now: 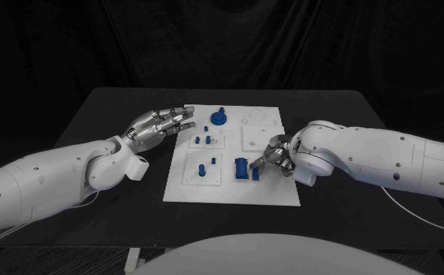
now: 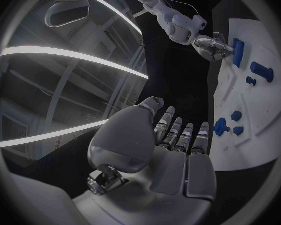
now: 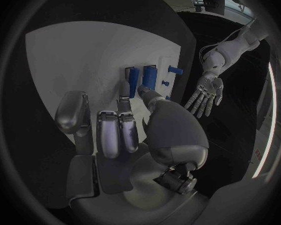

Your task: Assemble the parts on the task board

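Two robot hands flank the task board [image 1: 273, 191]. Left robot hand [image 1: 159, 125] hovers spread and empty at the board's left edge. Right robot hand [image 1: 274, 159] pinches an upright blue part [image 1: 255, 174] near its right edge.

**Head view: two hands at the white board**

A white task board [image 1: 273, 195] lies mid-table on the black table [image 1: 111, 105]. The left hand [image 1: 159, 125], fingers spread and holding nothing, hovers at the board's left edge. The right hand [image 1: 276, 158] reaches in at the right edge, fingertips at an upright blue block [image 1: 240, 168]. A round blue knob [image 1: 218, 118] stands near the far edge.
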`<state>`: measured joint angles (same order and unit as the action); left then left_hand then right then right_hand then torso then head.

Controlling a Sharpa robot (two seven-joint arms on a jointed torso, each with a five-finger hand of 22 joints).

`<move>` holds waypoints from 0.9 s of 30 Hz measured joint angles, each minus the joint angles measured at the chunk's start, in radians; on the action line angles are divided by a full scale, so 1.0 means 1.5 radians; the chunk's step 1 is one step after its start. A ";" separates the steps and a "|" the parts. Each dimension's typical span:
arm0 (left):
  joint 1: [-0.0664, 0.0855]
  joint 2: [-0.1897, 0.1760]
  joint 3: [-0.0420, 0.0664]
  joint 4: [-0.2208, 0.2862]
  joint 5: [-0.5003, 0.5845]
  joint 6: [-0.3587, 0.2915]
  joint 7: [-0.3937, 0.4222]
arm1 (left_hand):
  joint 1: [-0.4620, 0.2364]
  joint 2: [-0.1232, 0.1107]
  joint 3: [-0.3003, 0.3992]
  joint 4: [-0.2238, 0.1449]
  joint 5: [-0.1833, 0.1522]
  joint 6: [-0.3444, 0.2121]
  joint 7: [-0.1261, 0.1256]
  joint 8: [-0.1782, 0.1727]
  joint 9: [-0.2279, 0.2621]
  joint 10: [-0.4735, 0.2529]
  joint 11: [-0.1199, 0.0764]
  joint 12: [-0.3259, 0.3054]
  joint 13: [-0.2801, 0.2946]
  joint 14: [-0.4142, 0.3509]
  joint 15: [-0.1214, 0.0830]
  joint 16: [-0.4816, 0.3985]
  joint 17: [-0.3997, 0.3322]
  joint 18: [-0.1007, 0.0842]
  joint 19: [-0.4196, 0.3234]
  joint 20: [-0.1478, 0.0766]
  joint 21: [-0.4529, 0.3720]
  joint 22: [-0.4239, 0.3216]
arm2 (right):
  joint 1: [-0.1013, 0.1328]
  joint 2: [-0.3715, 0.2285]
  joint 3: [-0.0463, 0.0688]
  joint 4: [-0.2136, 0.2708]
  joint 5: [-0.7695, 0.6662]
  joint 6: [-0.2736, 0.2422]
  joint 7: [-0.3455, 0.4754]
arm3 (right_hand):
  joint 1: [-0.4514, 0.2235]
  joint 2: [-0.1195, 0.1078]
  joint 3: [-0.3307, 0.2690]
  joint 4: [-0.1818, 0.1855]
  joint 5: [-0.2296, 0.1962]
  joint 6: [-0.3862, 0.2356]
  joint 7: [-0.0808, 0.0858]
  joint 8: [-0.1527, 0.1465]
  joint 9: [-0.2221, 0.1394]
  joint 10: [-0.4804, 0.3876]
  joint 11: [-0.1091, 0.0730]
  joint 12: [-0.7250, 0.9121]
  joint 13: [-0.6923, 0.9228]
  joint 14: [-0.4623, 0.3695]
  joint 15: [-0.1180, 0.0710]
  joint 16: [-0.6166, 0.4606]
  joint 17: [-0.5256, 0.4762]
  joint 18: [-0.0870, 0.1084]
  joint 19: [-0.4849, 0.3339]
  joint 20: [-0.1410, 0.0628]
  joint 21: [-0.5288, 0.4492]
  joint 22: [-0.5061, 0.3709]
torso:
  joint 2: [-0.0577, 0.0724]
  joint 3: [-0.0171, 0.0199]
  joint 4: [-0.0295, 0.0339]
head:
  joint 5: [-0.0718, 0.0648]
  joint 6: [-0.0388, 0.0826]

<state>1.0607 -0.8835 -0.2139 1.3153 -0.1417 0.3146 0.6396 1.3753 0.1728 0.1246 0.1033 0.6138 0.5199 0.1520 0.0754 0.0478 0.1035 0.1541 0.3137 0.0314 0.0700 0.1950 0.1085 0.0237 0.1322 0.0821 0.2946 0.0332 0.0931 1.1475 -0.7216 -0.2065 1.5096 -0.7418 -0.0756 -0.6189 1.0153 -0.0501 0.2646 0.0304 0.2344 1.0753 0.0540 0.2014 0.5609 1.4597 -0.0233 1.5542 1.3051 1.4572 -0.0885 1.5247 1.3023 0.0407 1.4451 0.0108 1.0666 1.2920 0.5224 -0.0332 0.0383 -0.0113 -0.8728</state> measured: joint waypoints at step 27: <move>-0.001 0.000 0.000 -0.001 0.000 0.006 -0.009 | 0.000 0.000 0.000 0.000 0.000 0.000 0.000 0.000 0.000 0.000 0.000 0.000 0.000 0.000 0.000 0.000 0.000 0.000 0.001 -0.001 0.000 0.000 | 0.008 -0.077 0.000 0.077 -0.066 -0.043 0.023 | 0.001 0.000 -0.058 0.022 0.003 -0.025 -0.013 0.050 0.033 0.007 -0.007 0.000 0.000 0.006 -0.007 0.000 0.000 0.000 0.000 0.000 -0.008 0.000 | -0.001 0.0004 -0.0006 | 0.005 0.000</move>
<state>1.0598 -0.8830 -0.2140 1.3135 -0.1418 0.3241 0.6260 1.3754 0.1728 0.1247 0.1033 0.6139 0.5200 0.1521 0.0754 0.0478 0.1035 0.1541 0.3137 0.0314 0.0701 0.1951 0.1086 0.0237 0.1320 0.0839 0.2930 0.0333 0.0932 1.1592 -0.8370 -0.2067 1.6252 -0.8411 -0.1402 -0.5843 1.0163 -0.0503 0.1771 0.0631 0.2381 1.0373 0.0339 0.2765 0.6098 1.4700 -0.0345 1.5542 1.3051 1.4670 -0.0986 1.5250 1.3023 0.0407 1.4454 0.0105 1.0550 1.2920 0.5214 -0.0326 0.0374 -0.0035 -0.8728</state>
